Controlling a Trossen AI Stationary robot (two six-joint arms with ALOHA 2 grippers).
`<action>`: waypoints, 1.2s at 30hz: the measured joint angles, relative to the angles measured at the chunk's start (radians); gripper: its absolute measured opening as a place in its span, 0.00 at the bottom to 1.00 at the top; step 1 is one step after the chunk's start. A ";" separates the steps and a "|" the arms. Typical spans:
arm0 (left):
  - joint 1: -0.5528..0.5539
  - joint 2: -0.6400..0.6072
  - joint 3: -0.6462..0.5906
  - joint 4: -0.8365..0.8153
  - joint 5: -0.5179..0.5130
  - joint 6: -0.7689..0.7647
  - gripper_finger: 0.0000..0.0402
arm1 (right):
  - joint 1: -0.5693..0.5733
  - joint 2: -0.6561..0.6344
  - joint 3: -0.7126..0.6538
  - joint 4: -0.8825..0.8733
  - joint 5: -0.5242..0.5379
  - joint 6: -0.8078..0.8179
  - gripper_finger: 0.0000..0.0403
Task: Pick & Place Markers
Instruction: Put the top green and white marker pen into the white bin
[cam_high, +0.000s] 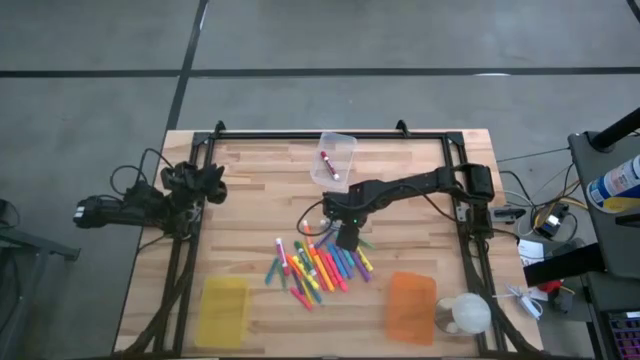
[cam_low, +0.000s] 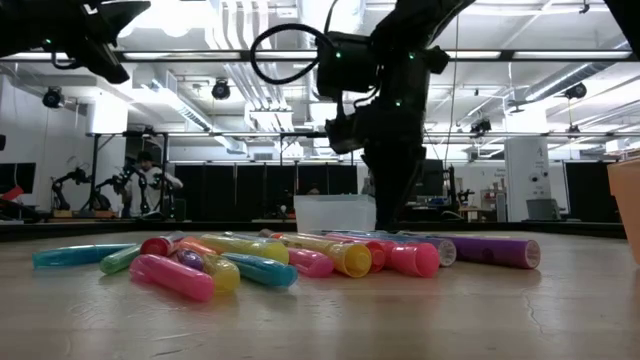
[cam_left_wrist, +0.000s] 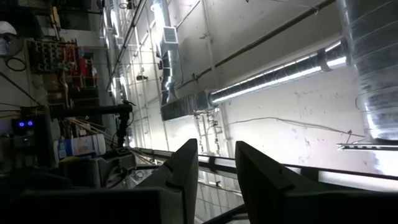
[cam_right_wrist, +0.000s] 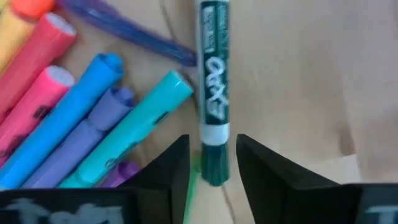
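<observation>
My right pincer (cam_high: 347, 238) sits low at frame centre, fingers parted around a green marker (cam_right_wrist: 213, 118), not clamped. Marker pile (cam_high: 318, 268) lies lower-centre on the desk (cam_high: 260, 175). Left pincer (cam_left_wrist: 211, 171) parked far left, parted, empty.

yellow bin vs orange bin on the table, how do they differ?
Colour: the yellow bin is pale yellow, the orange bin a strong orange. Side: in the high view the yellow bin lies at the table's near left corner, the orange bin at the near right. Neighbours: a whitish round object sits right beside the orange bin; nothing sits beside the yellow bin. Shared: both are rectangular, translucent and apart from the markers.
</observation>
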 joint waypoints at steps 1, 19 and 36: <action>0.000 0.000 0.000 0.000 0.005 -0.001 0.25 | 0.000 0.000 -0.009 0.012 0.001 0.000 0.30; 0.000 0.000 0.000 0.000 -0.041 -0.002 0.25 | -0.003 0.003 -0.105 0.164 0.017 -0.015 0.18; 0.000 0.000 0.000 0.001 -0.037 -0.009 0.25 | -0.013 -0.052 0.103 0.065 0.016 0.273 0.13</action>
